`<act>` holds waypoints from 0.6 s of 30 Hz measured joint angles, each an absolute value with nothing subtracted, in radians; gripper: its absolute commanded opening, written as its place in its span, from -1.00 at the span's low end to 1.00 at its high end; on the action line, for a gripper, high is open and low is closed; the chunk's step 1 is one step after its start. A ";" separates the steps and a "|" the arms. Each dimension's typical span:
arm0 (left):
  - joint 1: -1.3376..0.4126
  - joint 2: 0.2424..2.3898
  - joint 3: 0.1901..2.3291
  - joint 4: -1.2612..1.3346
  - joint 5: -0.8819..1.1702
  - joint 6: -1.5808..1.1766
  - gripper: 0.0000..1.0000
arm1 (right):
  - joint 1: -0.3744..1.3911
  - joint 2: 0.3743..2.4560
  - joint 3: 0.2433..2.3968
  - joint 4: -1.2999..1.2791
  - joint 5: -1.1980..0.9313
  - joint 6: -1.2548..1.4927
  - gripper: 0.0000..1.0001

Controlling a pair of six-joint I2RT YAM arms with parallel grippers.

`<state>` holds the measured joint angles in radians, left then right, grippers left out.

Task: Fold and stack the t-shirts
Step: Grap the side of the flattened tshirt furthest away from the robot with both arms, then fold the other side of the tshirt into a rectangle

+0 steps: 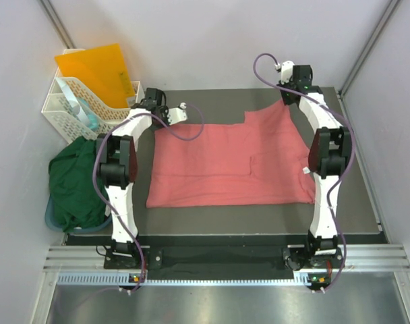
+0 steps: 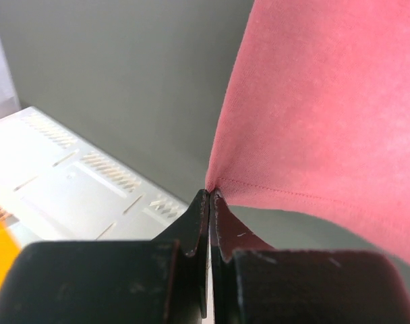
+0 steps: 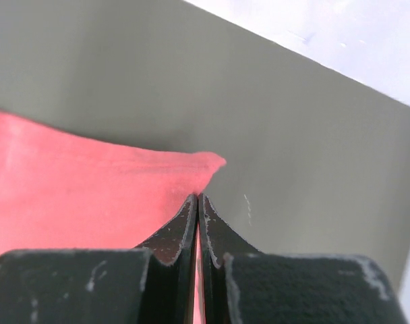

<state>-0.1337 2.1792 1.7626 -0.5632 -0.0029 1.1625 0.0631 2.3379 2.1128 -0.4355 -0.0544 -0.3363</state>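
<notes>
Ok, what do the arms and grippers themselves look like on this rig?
The left arm and right arm both have white links joined by black joint housings, and a purple cable loops along each. The left gripper and right gripper are matte black. Their fingers taper to thin tips and are scuffed with pale scratches.

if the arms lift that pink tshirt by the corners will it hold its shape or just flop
Probably floppy: the salmon-pink t-shirt lies creased on the mat and drapes loosely from the left gripper pinching its hem corner. Likely light, as it looks thin where the right gripper clamps it. Lifted by both, its middle would probably sag.
</notes>
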 measured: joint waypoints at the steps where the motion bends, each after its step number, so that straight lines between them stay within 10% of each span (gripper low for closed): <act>1: -0.134 2.168 1.758 -0.567 -0.007 1.170 -1.00 | 0.063 2.317 2.095 -0.440 -0.056 -0.352 -1.00; 18: -0.131 1.974 1.559 -0.617 -0.016 1.254 -1.00 | 0.027 1.888 1.633 -0.540 -0.072 -0.613 -1.00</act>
